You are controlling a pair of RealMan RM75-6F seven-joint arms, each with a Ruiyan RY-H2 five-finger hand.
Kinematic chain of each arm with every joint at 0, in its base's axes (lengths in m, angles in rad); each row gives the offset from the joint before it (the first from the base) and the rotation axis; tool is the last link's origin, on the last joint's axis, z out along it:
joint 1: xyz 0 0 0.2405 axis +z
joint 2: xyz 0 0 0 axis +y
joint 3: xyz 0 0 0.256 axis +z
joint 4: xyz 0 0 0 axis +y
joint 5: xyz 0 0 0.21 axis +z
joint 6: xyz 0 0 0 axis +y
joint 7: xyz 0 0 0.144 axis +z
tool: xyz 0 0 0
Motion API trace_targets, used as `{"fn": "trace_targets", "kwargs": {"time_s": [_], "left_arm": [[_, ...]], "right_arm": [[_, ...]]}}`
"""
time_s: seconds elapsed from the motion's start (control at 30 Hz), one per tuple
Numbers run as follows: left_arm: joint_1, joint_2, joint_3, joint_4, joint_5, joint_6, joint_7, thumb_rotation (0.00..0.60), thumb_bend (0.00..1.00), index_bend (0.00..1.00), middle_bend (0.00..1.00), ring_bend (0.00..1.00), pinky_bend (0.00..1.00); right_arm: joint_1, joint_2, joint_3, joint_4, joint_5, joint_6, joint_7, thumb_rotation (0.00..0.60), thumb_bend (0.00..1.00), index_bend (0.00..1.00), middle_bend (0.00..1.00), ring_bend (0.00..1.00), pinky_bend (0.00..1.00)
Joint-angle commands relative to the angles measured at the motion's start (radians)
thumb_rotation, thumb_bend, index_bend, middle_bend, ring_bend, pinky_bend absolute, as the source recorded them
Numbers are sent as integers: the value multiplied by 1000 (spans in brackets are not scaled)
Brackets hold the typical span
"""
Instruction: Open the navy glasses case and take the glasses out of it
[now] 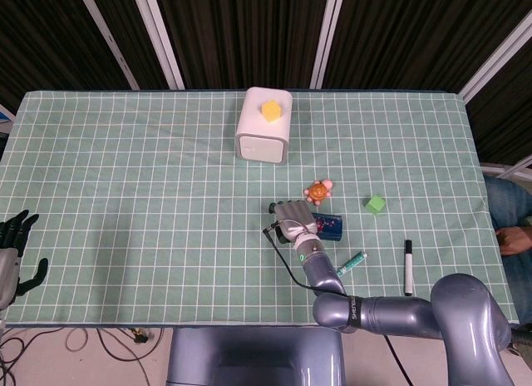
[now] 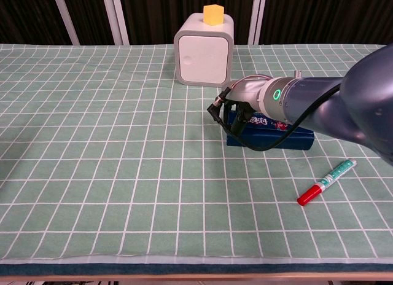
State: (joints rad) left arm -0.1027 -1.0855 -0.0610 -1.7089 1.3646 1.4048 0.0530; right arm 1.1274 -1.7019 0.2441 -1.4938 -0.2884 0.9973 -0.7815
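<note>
— Where does the glasses case (image 1: 328,226) lie?
— Near the table's (image 1: 150,195) right front, with the right hand (image 1: 291,219) at its left end. The toy turtle (image 1: 317,190) sits just behind it.
— And further off?
— The block (image 1: 376,205) right of the turtle; the capped marker (image 2: 326,182) before the case, the pen (image 1: 408,267) further right; the box (image 1: 264,135) behind all.
</note>
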Motion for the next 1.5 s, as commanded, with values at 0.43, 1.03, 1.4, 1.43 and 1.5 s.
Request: {"fn": "trace_targets", "kwargs": {"time_s": [0.43, 1.03, 1.4, 1.43, 1.5], "left_arm": [[0, 1, 0, -2, -3, -2, 1, 600, 435, 49, 0, 0, 0], [1, 1, 0, -3, -4, -1, 6, 600, 435, 47, 0, 0, 0], [1, 2, 1, -4, -3, -1, 5, 600, 435, 47, 0, 0, 0], [1, 2, 1, -4, -3, -1, 5, 600, 435, 47, 0, 0, 0], [1, 2, 1, -4, -3, -1, 4, 600, 435, 47, 0, 0, 0]], "right_arm": [[0, 8, -2, -5, -1, -1, 0, 600, 438, 309, 305, 589, 343], [15, 18, -14, -22, 35, 12, -42, 600, 347, 310, 221, 199, 252], [17, 36, -21, -25, 37, 28, -64, 600, 347, 309, 220, 196, 249], [17, 39, -22, -26, 34, 31, -65, 600, 347, 309, 220, 196, 249], [16, 43, -25, -29, 26, 37, -69, 600, 347, 308, 221, 197, 249]]}}
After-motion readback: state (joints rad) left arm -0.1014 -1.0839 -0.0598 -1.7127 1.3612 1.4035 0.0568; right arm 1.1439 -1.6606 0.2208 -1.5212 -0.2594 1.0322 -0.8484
